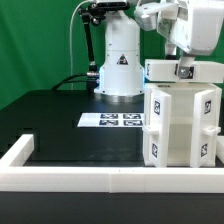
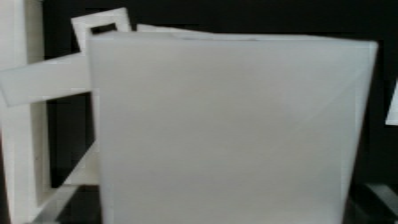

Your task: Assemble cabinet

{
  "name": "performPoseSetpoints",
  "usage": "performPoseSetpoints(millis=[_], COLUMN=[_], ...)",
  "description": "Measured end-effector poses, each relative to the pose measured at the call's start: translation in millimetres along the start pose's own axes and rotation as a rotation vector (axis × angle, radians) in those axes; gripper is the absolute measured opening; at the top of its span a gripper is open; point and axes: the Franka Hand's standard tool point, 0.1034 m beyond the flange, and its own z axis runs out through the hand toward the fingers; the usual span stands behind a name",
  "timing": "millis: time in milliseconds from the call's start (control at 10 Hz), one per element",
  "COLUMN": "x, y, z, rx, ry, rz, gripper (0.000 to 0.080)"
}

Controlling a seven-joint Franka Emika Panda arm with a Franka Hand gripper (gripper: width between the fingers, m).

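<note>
The cabinet point(image 1: 180, 128) stands upright by the worktop point(image 1: 60, 125) edge on the exterior view's right, near the corner behind the white rail point(image 1: 90, 180). A flat panel point(image 1: 163, 70) lies on its top with the hand point(image 1: 185, 69) down on that panel; the hand grips it, spread fairly wide. The step looks like screwing that panel on: keep hold of it and turn it about the upright axis, so the tall box neither tips nor slides.
</note>
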Motion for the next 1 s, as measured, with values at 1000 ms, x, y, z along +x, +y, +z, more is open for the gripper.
performPoseSetpoints(millis=[1000], x=[1.8], y=[-5.0], z=[4.9], rx=[0.025], ry=[0.015], rz=[0.935], gripper=[0.0572])
